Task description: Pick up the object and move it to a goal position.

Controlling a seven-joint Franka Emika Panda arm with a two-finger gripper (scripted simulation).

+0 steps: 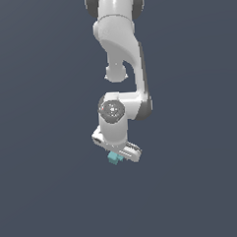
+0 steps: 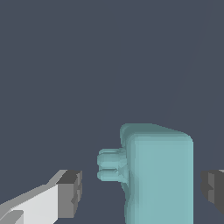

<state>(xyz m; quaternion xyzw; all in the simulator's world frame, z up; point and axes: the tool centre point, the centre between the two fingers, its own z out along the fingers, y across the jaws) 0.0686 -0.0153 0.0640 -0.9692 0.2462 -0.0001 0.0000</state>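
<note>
The object (image 1: 113, 158) is a tiny teal block with a short stub on one side, seen just under the white hand in the exterior view. In the wrist view the object (image 2: 159, 175) fills the space between the two dark finger pads (image 2: 70, 194), its stub pointing at one pad. My gripper (image 2: 142, 192) is open around it, with a narrow gap showing on each side, so neither pad touches the block. In the exterior view the gripper (image 1: 117, 155) points downward and its fingertips are mostly hidden by the hand.
A plain dark blue-grey surface fills both views. The white arm (image 1: 122, 51) comes down from the top of the exterior view. No other objects and no goal marker show.
</note>
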